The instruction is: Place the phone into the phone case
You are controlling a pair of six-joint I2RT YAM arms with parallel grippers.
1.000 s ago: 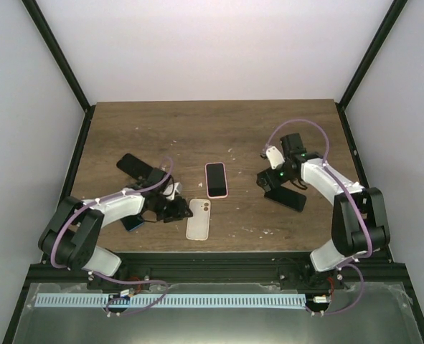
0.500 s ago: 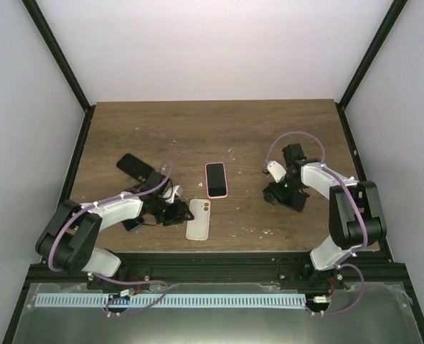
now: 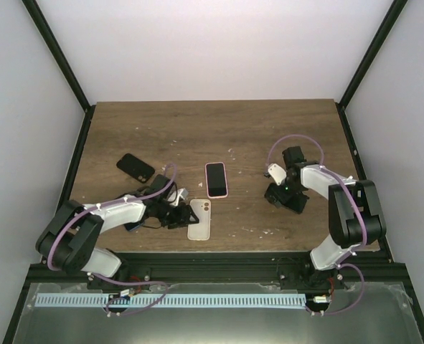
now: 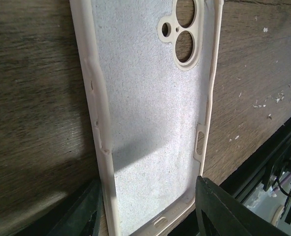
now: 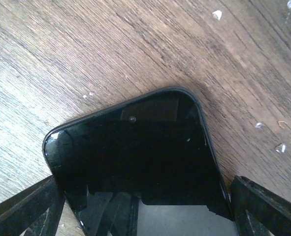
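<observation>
**Desk** (image 3: pixel 212 129): brown wood grain with scattered pale flecks.

**Cream phone case** (image 4: pixel 150 113): lies flat close to the near edge of the desk, a little left of its middle. The open side faces up and shows a pale, felt-like lining. The camera cut-out (image 4: pixel 183 30) is at the end towards the far edge. The case holds nothing.

**Left hand** (image 4: pixel 145 209): low at the left long edge of the cream phone case, about halfway along. It is part open, with its fingertips close against the rim. It lifts nothing.

**Black phone** (image 5: pixel 135 162): lies flat with its screen up in the right half of the desk, about halfway between the middle and the right edge, and well apart from the cream phone case. A rounded corner and the dark glass show in the right wrist view.

**Right hand** (image 5: pixel 145 206): set down over the black phone. It is spread, with its fingers (image 5: pixel 268 206) flanking the phone's two long edges. The phone rests on the desk.

**Pink-cased phone** (image 3: pixel 216 179): lies screen up at about the middle of the desk, between the two hands and just beyond the cream phone case.

**Black slab** (image 3: pixel 135 167): lies flat towards the left edge, set at a slant. Whether it is a phone or a case cannot be told.

**Blue item** (image 3: pixel 130 225): small and mostly hidden under the left arm, near the near edge.
</observation>
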